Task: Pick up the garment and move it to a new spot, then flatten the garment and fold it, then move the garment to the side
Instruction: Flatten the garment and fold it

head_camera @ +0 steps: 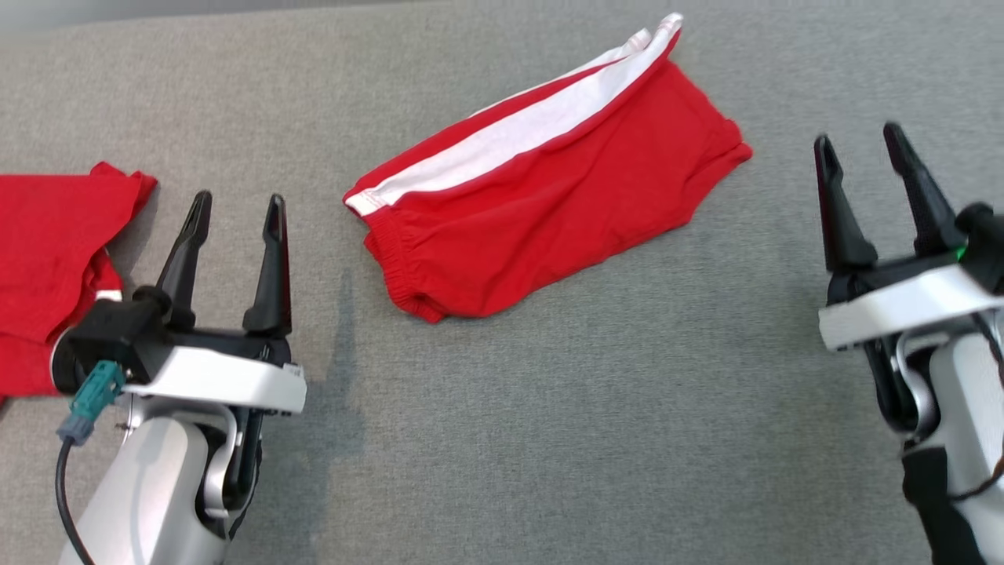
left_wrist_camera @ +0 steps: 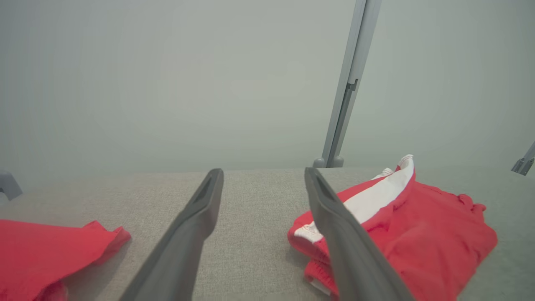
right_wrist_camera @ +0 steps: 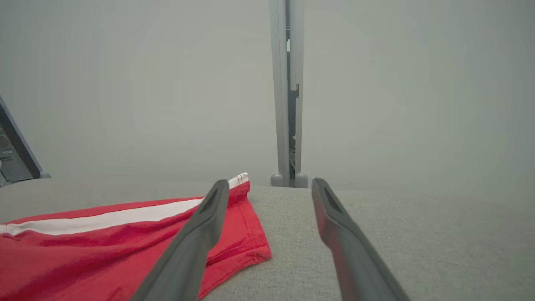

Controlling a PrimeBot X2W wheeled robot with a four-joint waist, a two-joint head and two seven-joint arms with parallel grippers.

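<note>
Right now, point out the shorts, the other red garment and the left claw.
shorts (head_camera: 565, 227): head view, red panel below the stripe.
other red garment (head_camera: 47, 235): head view, its flat middle.
left claw (head_camera: 238, 202): head view, between its fingertips.

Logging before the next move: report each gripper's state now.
Left gripper: open, empty, apart from the red shorts.
Right gripper: open, empty.

Left arm (head_camera: 149, 486) and right arm (head_camera: 966, 392) hover, jaws spread, empty

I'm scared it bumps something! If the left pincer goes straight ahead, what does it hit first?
Probably nothing: the left pincer points between the red-and-white shorts and the plain red cloth, over bare grey tabletop.
</note>
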